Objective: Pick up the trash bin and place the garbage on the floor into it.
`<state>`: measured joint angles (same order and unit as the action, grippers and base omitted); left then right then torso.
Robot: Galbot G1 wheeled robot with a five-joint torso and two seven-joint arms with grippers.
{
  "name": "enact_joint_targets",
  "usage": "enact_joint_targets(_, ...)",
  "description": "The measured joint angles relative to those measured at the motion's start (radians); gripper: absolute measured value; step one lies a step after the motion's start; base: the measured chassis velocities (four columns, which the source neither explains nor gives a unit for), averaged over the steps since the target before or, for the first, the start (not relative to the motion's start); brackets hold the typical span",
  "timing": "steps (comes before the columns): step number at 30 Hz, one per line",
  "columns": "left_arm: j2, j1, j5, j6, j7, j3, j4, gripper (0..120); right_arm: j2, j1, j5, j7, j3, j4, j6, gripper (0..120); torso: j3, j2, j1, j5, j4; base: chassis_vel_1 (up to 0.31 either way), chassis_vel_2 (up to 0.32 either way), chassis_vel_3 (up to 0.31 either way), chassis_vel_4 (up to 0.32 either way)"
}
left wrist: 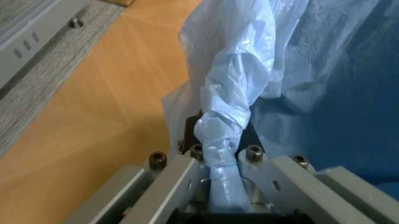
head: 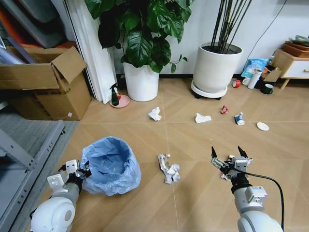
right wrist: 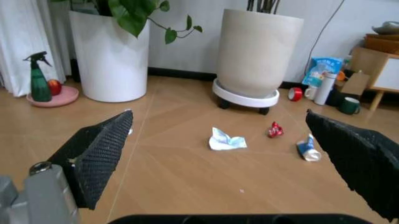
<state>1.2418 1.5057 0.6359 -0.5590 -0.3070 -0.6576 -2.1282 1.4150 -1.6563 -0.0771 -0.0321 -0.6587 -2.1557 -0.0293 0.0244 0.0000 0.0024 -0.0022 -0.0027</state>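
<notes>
Left gripper [left wrist: 218, 186] pinching crinkled blue bag | right gripper [head: 228, 155] fingers spread

Open floor [head: 203, 145] ahead of the right tool [head: 229, 155], jaws spread wide, a clear run to the far litter. Twisted wrapper [head: 168, 168] lies mid-floor, beside the trash bin [head: 111, 164]. Two white plant pots [head: 141, 81] wall off the far side; cardboard box [head: 43, 82] and metal shelving [head: 19, 150] crowd the left.

Light: bright, even, soft shadows under plant pots [head: 141, 79]
Glare: mild sheen on floor [head: 193, 145]
Blur: left wrist view soft up close; right gripper fingers [right wrist: 100, 149] fuzzy
</notes>
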Motion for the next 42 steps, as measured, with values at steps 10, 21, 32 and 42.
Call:
enact_joint_targets(10, 0.003, 0.002, -0.006, 0.019, 0.006, -0.004, -0.006, 0, -0.086, 0.072, -0.07, -0.005, 0.096, 0.13, -0.038, 100, 0.0, 0.0, 0.0, 0.0001, 0.0001, -0.099, 0.085, 0.077, -0.076)
enact_joint_targets(21, -0.018, -0.001, -0.018, 0.027, 0.021, 0.006, 0.023, 0, -0.391, 0.249, -0.29, 0.092, 0.322, 0.412, -0.082, 100, 0.0, 0.0, 0.0, -0.0004, 0.0003, 0.032, -0.017, -0.024, 0.022)
enact_joint_targets(32, -0.006, 0.007, -0.039, 0.037, 0.029, -0.013, 0.026, 0, -0.448, 0.536, -0.351, 0.222, 0.679, 0.697, -0.073, 100, 0.0, 0.0, 0.0, -0.0002, 0.0001, 0.0, 0.0, 0.0, 0.0)
enact_joint_targets(42, -0.012, 0.006, -0.041, 0.038, 0.035, -0.007, 0.025, 0, -0.318, 0.668, -0.351, 0.203, 0.804, 0.889, -0.08, 100, 0.0, 0.0, 0.0, 0.0003, 0.0002, 0.0, 0.0, 0.0, 0.0)
